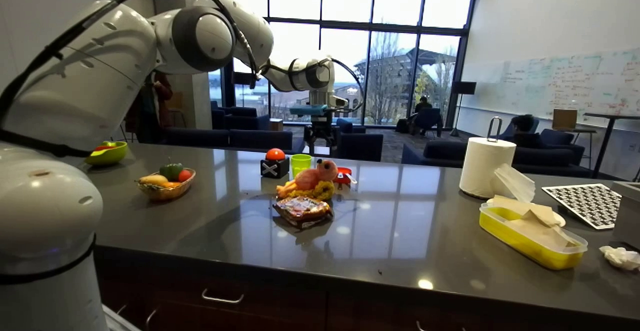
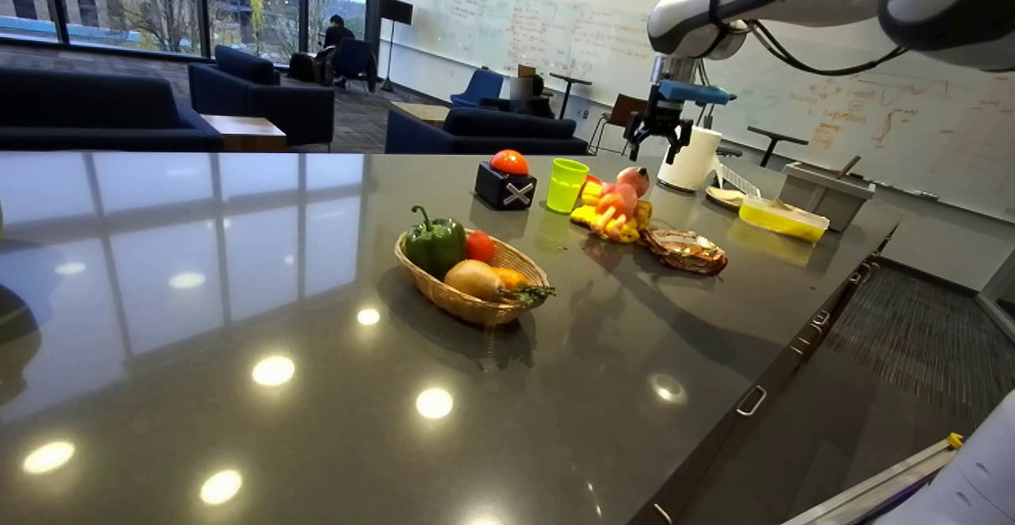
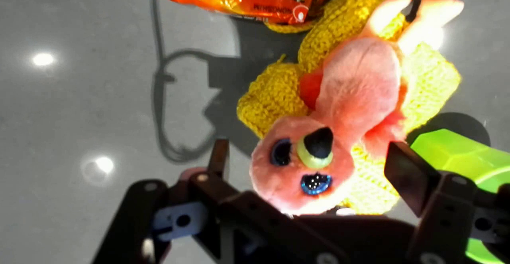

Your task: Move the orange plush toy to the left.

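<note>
The orange plush toy [image 3: 358, 80] is salmon-orange, with a round head, large dark-blue eyes, a black-tipped beak and floppy legs. It lies on a yellow knitted item [image 3: 275, 96] on the counter, also visible in both exterior views [image 1: 306, 181] [image 2: 618, 200]. My gripper [image 3: 308, 152] is open and empty. In the wrist view the toy's head shows between its two fingers, with space on both sides. In both exterior views the gripper [image 1: 318, 143] [image 2: 654, 144] hangs above the counter, higher than the toy and apart from it.
A shiny food packet [image 1: 303, 210] touches the yellow item. A green cup [image 2: 568, 185], a red dish [image 1: 344, 175] and a black box with a red dome [image 2: 506, 184] stand close by. A vegetable basket [image 2: 476, 303], paper towel roll [image 1: 486, 168] and yellow container [image 1: 530, 236] stand farther off.
</note>
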Available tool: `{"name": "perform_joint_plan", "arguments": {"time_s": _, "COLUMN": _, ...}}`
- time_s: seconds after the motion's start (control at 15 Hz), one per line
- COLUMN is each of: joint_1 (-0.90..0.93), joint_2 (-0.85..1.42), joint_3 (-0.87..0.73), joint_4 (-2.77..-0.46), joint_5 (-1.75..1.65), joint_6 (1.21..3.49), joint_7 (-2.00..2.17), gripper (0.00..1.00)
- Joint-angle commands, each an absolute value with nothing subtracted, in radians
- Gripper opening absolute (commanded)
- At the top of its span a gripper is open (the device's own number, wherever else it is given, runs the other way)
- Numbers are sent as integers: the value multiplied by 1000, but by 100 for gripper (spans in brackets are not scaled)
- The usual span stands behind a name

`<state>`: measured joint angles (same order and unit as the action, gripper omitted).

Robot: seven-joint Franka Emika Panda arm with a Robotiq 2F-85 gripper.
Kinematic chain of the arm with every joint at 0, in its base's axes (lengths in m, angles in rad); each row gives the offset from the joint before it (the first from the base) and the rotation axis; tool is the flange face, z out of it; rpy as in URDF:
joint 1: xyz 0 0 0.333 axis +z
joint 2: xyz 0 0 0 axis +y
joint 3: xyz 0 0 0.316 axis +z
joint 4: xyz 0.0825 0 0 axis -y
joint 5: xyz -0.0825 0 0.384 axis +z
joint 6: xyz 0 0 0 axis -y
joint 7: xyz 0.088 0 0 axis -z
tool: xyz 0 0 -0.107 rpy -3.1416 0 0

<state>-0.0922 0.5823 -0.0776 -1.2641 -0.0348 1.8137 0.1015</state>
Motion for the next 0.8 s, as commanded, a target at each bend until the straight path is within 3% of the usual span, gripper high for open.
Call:
{"name": "perform_joint_plan", "arguments": {"time_s": 0.0, "joint_1": -114, "joint_2": 697, "joint_3": -78, "joint_4": -1088, "joint_5": 21, "joint_6": 1780, "joint_7": 146, "gripper": 100}}
{"name": "perform_joint_plan", "arguments": {"time_s": 0.73, "joint_1": -138, "joint_2": 877, "joint_3": -76, "joint_4": -912, "joint_5": 57, "joint_6": 1710, "joint_7": 192, "gripper": 100}}
